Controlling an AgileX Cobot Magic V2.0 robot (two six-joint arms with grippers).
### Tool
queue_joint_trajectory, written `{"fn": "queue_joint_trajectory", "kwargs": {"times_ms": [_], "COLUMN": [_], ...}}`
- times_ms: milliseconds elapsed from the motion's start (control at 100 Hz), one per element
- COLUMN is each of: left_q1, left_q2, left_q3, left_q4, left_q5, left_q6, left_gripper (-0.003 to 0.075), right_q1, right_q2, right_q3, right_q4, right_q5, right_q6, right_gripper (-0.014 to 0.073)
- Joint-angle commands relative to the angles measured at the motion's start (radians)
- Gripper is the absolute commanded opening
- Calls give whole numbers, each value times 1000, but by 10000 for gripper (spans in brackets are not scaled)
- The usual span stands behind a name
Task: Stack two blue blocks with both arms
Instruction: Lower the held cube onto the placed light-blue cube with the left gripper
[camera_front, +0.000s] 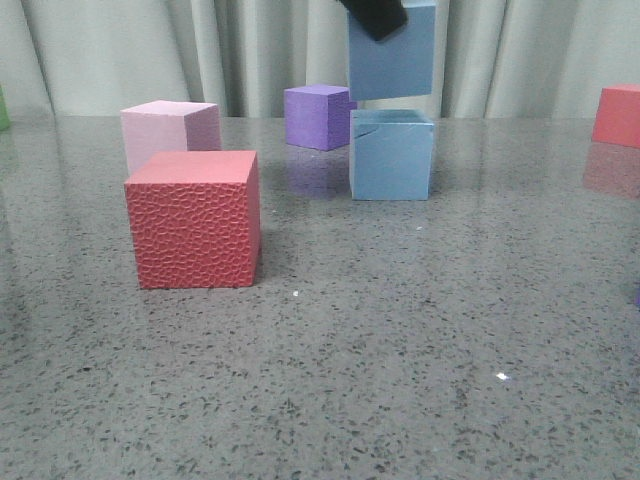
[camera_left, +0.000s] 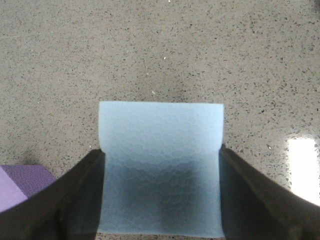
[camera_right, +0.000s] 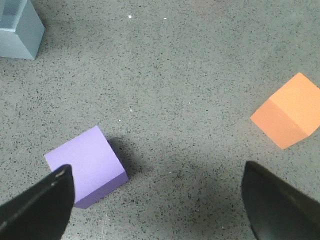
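My left gripper (camera_left: 161, 151) is shut on a light blue block (camera_left: 161, 167), one finger on each side face. In the front view this held block (camera_front: 392, 58) hangs in the air under a black finger (camera_front: 375, 15), a small gap above the second blue block (camera_front: 391, 158). That second block stands on the table and has a thin crack line near its top. My right gripper (camera_right: 157, 205) is open and empty above the table, next to the purple cube (camera_right: 85, 164). A blue block (camera_right: 20, 30) shows at the edge of the right wrist view.
A red pebble-textured cube (camera_front: 195, 218) stands front left with a pink cube (camera_front: 170, 130) behind it. The purple cube (camera_front: 318, 116) stands behind and left of the blue blocks. A red cube (camera_front: 617, 115) is far right, and an orange cube is in the right wrist view (camera_right: 290, 110).
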Motion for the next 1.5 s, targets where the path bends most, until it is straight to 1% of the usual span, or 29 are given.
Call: {"fn": "queue_joint_trajectory", "kwargs": {"times_ms": [0,1490], "left_q1": [-1,-1], "left_q2": [-44,-26], "left_q3": [-32,-32], "left_q4": [-42,-56], "left_q5": [-36,-35], "left_q6": [0,27], "left_gripper": [296,297], "right_q1": [-6,-6], "right_q2": [0,0], "right_q3": [-21,-21], "right_q4": [-16,-16], "right_q5": [-61,-58], "right_q6": [-8,-8], "right_gripper": [664,664]}}
